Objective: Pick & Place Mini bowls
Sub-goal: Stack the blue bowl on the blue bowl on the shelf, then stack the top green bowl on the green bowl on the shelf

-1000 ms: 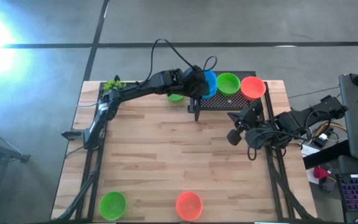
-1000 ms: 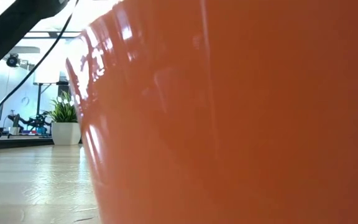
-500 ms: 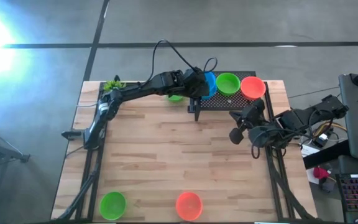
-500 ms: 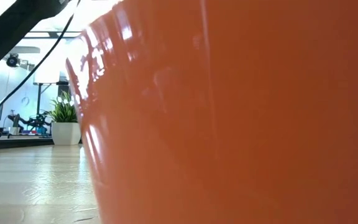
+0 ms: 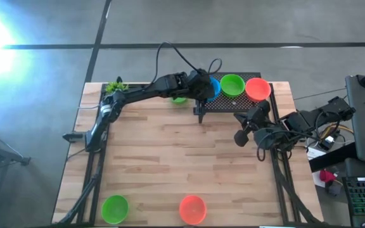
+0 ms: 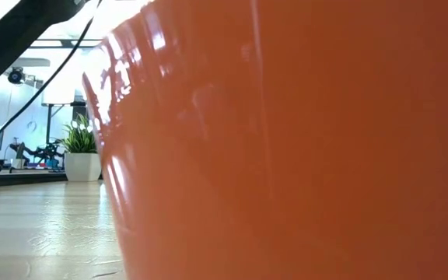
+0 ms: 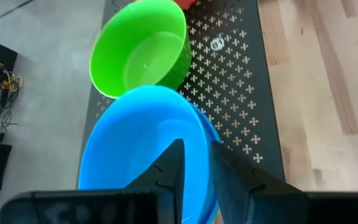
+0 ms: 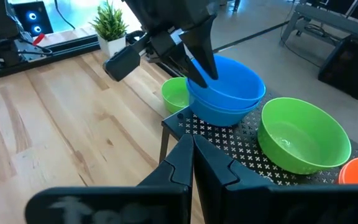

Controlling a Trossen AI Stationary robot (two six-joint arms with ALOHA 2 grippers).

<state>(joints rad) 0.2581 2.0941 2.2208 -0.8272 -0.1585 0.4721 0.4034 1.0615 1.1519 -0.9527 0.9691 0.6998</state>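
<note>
Two nested blue mini bowls [image 7: 142, 143] sit on a black perforated tray [image 7: 241, 81] at the table's far edge. Beside them on the tray stand a green bowl [image 5: 232, 84] and an orange-red one [image 5: 257, 88]. My left gripper [image 7: 199, 147] is open astride the upper blue bowl's near rim, one finger inside and one outside. Another green bowl [image 8: 176, 93] rests on the wood beside the tray, under the left arm. My right gripper [image 8: 192, 149] is shut on nothing, raised over the table's right side. A green bowl [image 5: 115, 208] and an orange-red bowl [image 5: 192, 209] stand near the front edge. My left gripper comes slanting down from the table's left at the blue bowl's rim [image 7: 207, 144]. The inner finger [image 7: 174, 167] stands apart from the wall. Whether the outer finger [image 7: 238, 177] touches the rim, I cannot tell. The bowl rests nested in the lower blue one.
A small leafy plant [image 5: 115, 85] stands at the far left corner. The orange-red bowl [image 6: 286, 155] fills most of the low view. Bare wood lies across the table's middle [image 5: 182, 158]. Cables and equipment crowd the right side beyond the table [image 5: 334, 133].
</note>
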